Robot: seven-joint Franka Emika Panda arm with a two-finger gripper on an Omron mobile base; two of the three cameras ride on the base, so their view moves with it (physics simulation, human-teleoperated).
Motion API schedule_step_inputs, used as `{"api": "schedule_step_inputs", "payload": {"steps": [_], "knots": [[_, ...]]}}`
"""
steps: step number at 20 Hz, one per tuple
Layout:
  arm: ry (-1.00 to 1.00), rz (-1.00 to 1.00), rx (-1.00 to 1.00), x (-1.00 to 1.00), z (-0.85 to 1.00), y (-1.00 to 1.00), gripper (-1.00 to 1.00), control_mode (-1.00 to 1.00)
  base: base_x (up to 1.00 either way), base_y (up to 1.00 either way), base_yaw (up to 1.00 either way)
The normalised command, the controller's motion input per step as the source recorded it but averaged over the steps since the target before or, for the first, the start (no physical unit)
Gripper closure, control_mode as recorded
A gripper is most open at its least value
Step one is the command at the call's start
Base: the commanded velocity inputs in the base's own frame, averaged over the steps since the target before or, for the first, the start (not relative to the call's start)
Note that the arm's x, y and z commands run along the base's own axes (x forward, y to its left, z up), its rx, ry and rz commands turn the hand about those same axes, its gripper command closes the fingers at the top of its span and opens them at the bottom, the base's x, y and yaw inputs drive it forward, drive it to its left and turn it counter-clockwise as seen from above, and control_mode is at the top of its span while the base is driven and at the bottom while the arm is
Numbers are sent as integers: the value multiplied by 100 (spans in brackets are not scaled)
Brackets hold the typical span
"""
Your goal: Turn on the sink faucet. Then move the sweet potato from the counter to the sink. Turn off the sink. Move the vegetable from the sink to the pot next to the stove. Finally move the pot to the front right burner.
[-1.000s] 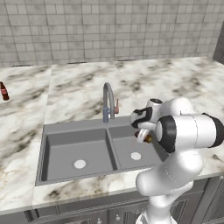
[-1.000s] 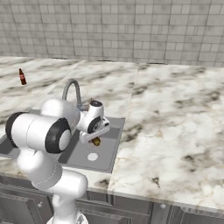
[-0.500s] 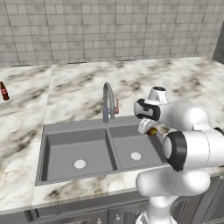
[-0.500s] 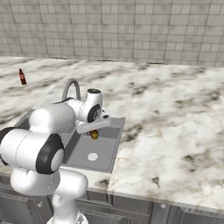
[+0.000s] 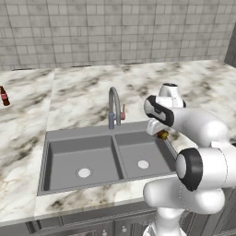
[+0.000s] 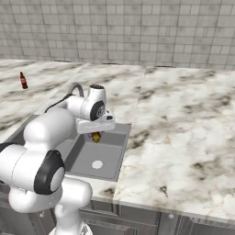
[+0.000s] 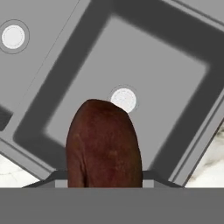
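The white arm rises from the base, bends at a big dark elbow joint, and reaches forward so that its hand hangs over the sink (image 5: 46,156). The gripper (image 5: 161,134) points down, and the sweet potato (image 5: 162,134) is pinched in it, so the jaws are partly closed around that brown lump. In the right base view the gripper (image 6: 96,136) hangs under the white wrist, with the sweet potato (image 6: 96,137) peeking out below it, up in the air over the narrower bowl of the sink (image 6: 120,151). In the hand view the sweet potato (image 7: 104,144) stands up big and brown in the middle at the bottom, and the small bowl's round pale drain (image 7: 124,99) sits just past its top at about 1 o'clock. The other drain (image 7: 13,36) is far off at 10 o'clock in the wide bowl. The faucet (image 5: 114,107) stands behind the sink, at about 10 o'clock from the gripper in the left base view, with its small red lever (image 5: 122,110) on its side. The marble counter (image 5: 83,92) goes all around the sink. A dark red bottle (image 5: 4,96) stands far off at 9 o'clock on the counter.
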Motion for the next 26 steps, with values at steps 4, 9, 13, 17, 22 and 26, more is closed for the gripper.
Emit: {"api": "schedule_step_inputs", "payload": {"steps": [4, 9, 13, 17, 22, 26], "knots": [[4, -7, 0, -24, 19, -4, 100, -100, 0, 0, 0], [1, -5, 0, -27, 2, -12, 100, -100, 0, 0, 0], [0, -2, 1, -35, 0, -29, 100, -100, 0, 0, 0], [0, 0, 0, 0, 0, 0, 100, -100, 0, 0, 0], [0, 0, 0, 0, 0, 0, 100, -100, 0, 0, 0], [0, 0, 0, 0, 0, 0, 100, -100, 0, 0, 0]]}}
